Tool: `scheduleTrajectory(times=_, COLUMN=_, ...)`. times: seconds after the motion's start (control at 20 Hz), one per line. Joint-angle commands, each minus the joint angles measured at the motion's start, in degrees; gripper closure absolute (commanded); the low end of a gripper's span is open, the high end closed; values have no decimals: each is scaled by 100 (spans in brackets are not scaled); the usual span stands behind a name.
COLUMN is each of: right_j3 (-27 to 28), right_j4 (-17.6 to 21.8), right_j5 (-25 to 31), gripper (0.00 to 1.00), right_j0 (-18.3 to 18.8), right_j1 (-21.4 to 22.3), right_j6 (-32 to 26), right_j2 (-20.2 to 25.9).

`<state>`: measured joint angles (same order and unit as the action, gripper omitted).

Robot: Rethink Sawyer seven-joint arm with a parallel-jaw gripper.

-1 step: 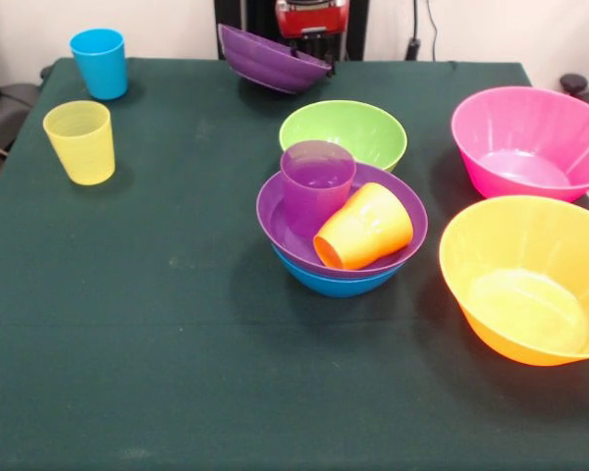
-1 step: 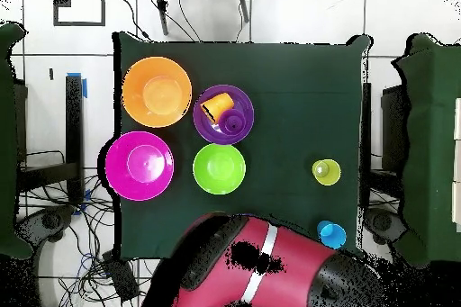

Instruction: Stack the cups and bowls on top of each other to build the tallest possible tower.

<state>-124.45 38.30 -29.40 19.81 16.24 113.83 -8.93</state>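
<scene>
At the frame's top, the gripper (image 1: 312, 39) clasped a tilted purple bowl (image 1: 272, 60), which needed levelling before reaching the tower (image 1: 342, 231).

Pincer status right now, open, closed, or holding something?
Pincer: a tilted glossy purple plastic bowl hangs at it above the table's far edge, apparently held; whether it is open or closed cannot be told.

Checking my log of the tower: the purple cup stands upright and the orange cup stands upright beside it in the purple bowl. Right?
Not quite. The front view shows the orange cup lying on its side in the purple bowl, its base facing the camera. The purple cup does stand upright beside it.
</scene>
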Motion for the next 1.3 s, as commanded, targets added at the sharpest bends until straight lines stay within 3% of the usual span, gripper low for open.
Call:
scheduleTrajectory(times=0.05, right_j3=619, right_j4=-77, right_j5=385, gripper=100, right_j0=72, right_j1=175, right_j6=630, right_j2=546)
scheduleTrajectory(times=0.3, right_j3=202, right_j4=-156, right_j5=1066, gripper=100, right_j0=124, right_j1=935, right_j6=602, right_j2=640)
scheduleTrajectory(times=0.45, right_j3=-253, right_j4=-249, right_j5=1827, gripper=100, right_j0=304, right_j1=1887, right_j6=518, right_j2=825)
scheduleTrajectory(times=0.65, right_j3=-656, right_j4=-344, right_j5=2764, gripper=100, right_j0=734, right_j1=2841, right_j6=256, right_j2=1447)
scheduleTrajectory(times=0.9, right_j3=-668, right_j4=-299, right_j5=2924, gripper=100, right_j0=837, right_j1=2930, right_j6=261, right_j2=1751)
scheduleTrajectory(times=1.05, right_j3=-583, right_j4=-307, right_j5=2808, gripper=100, right_j0=696, right_j1=2871, right_j6=460, right_j2=1653)
scheduleTrajectory(times=1.2, right_j3=-640, right_j4=-382, right_j5=3036, gripper=100, right_j0=592, right_j1=3109, right_j6=463, right_j2=1609)
scheduleTrajectory(times=1.3, right_j3=-706, right_j4=-373, right_j5=3048, gripper=100, right_j0=728, right_j1=3137, right_j6=454, right_j2=1753)
